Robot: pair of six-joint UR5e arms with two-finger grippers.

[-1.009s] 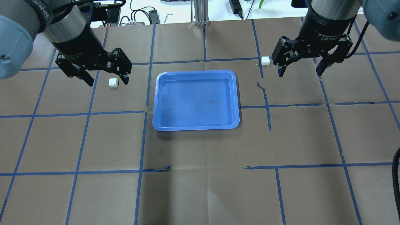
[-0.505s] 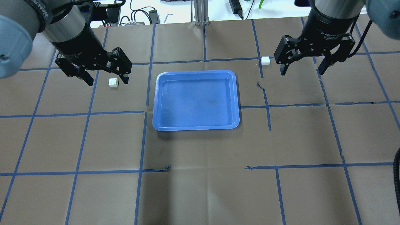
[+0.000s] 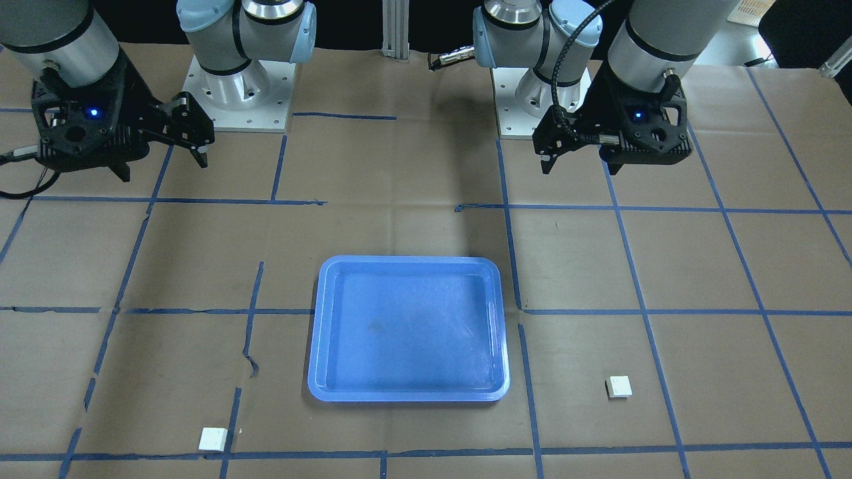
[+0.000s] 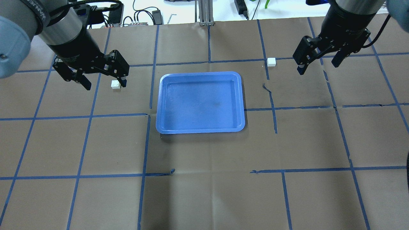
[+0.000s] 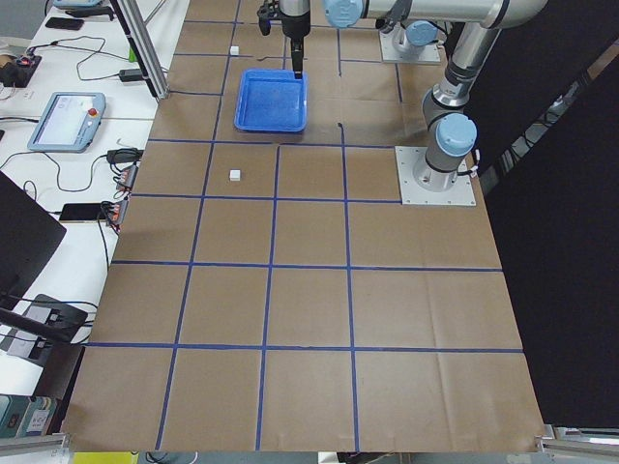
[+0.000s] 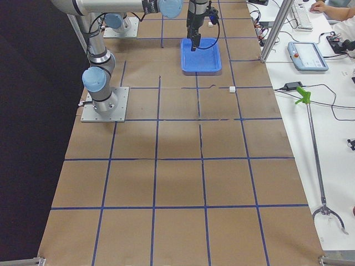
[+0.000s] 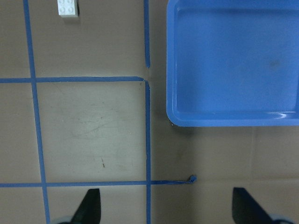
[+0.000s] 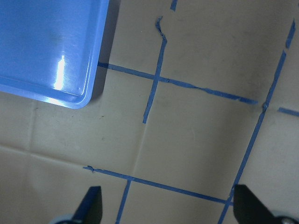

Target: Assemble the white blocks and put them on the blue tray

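The blue tray (image 4: pixel 200 74) lies mid-table and holds nothing; it also shows in the front view (image 3: pixel 409 261). One white block (image 4: pixel 114 84) lies left of the tray, partly behind a finger of my left gripper (image 4: pixel 104 84). That gripper hangs open and empty above the table. The left wrist view shows this block (image 7: pixel 68 7) far ahead of the open fingertips (image 7: pixel 91 205), with the tray (image 7: pixel 233 60) to the right. The other white block (image 4: pixel 271 62) lies off the tray's far right corner. My right gripper (image 4: pixel 318 66) is open and empty, to the right of that block.
Brown paper with a blue tape grid (image 4: pixel 147 143) covers the table. Cables and power bricks (image 4: pixel 150 14) lie beyond the far edge. The right wrist view shows only a tray corner (image 8: pixel 88 100) and tape lines. Both arm bases (image 3: pixel 236 93) stand at the robot's side.
My right gripper has moved to the right and farther back, away from its white block. My left gripper has shifted slightly left. The blocks and tray have not moved.
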